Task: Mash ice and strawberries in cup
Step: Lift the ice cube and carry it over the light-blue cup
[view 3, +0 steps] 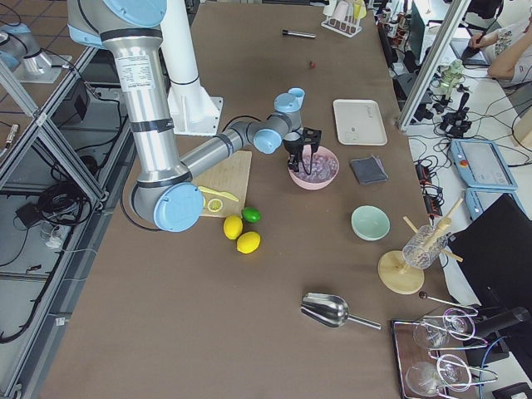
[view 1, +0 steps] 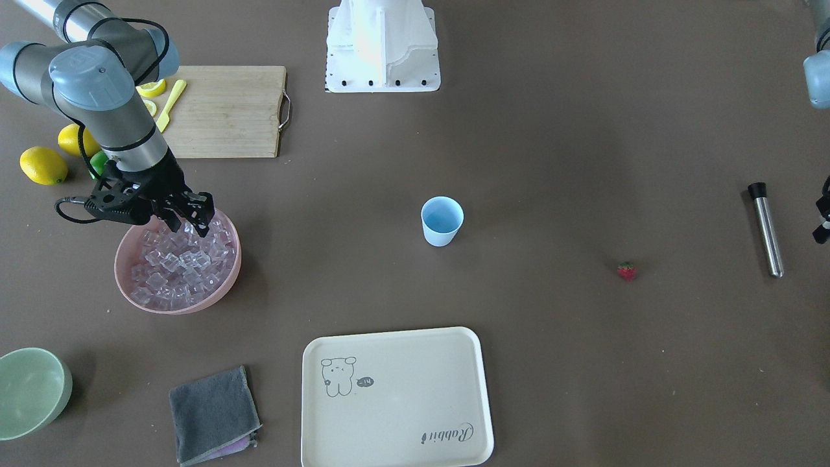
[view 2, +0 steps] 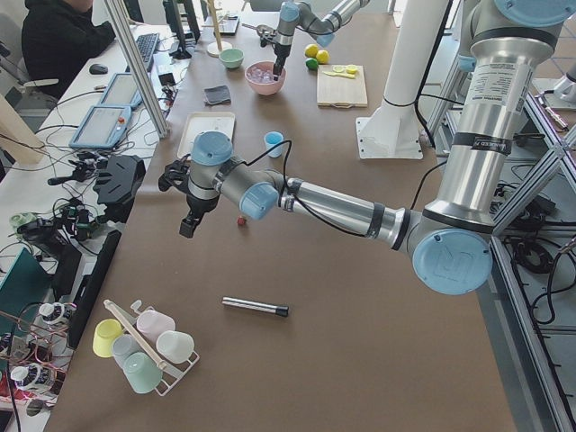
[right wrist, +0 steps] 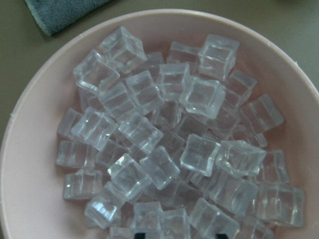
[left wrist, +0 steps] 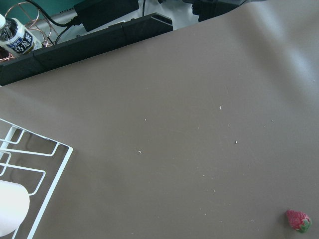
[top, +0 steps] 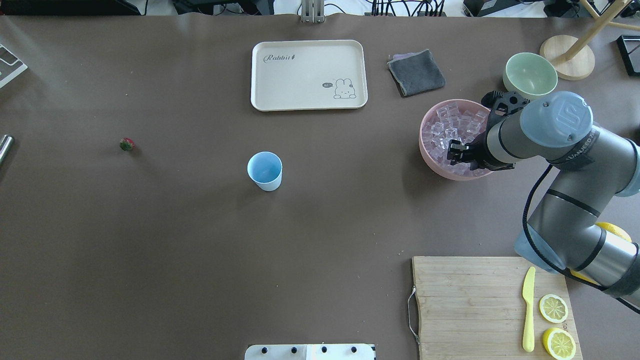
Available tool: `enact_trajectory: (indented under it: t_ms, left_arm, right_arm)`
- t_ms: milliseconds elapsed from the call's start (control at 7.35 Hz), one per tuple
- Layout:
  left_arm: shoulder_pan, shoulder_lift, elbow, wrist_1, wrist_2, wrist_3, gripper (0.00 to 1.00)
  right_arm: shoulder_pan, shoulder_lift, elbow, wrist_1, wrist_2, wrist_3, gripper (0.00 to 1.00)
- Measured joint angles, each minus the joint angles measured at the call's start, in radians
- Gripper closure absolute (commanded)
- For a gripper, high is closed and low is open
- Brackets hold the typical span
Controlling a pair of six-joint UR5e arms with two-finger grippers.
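Overhead exterior view: cup (top: 265, 171) stands upright near the middle of the pic, open end up.
Ice (top: 450, 131): lots of clear cubes piled in the pink bowl (top: 431, 162), mid right of that pic, well apart from the cup.
Strawberry (top: 127, 144): tiny, red w/ green top. Lies alone on the brown table (top: 150, 250) at mid left, far from cup & bowl.
R gripper (view 1: 190, 229): over the pink bowl, tips down by the cubes. Can't tell if they touch. Fingers are apart, ice cubes betw. them.
L gripper (view 2: 187, 227): up in the air over bare table. Its wrist cam has the strawberry at lower right. The fingers are apart.
R wrist cam: bowl fills the pic, cubes heaped all over.
Other stuff: cream tray (top: 300, 75) top middle, grey cloth (top: 416, 72) & green bowl (top: 530, 75) top right, wood board (top: 465, 300) bottom right.
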Motion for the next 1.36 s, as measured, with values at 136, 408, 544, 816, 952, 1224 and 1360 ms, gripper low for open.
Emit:
enact_trajectory:
  t_ms: [136, 408, 544, 816, 952, 1224, 1360]
  left_arm:
    - [0.0, 0.001, 0.001, -0.003, 0.0, -0.001, 0.02]
    - [0.001, 0.001, 0.002, -0.004, 0.0, -0.001, 0.02]
    - [0.001, 0.0, 0.001, -0.005, 0.0, -0.001, 0.02]
    - [0.002, 0.001, -0.002, -0.006, 0.0, -0.001, 0.02]
    - [0.002, 0.002, -0.001, -0.012, 0.0, -0.001, 0.02]
    - [0.002, 0.008, 0.0, -0.029, 0.0, 0.002, 0.02]
    - [0.001, 0.012, -0.001, -0.033, 0.0, 0.004, 0.02]
  right_arm:
    - [-0.001, 0.001, 0.001, -0.001, -0.017, -0.001, 0.93]
    - [0.013, 0.006, 0.015, -0.002, -0.014, -0.005, 1.0]
    - [0.046, 0.012, 0.037, -0.013, 0.023, -0.007, 1.0]
    - [0.111, 0.11, 0.085, -0.15, 0.104, -0.041, 1.0]
    - [0.107, 0.221, 0.081, -0.265, 0.107, -0.052, 1.0]
    - [0.037, 0.407, 0.048, -0.392, 0.064, -0.041, 1.0]
    - [-0.013, 0.48, 0.016, -0.408, 0.028, -0.025, 1.0]
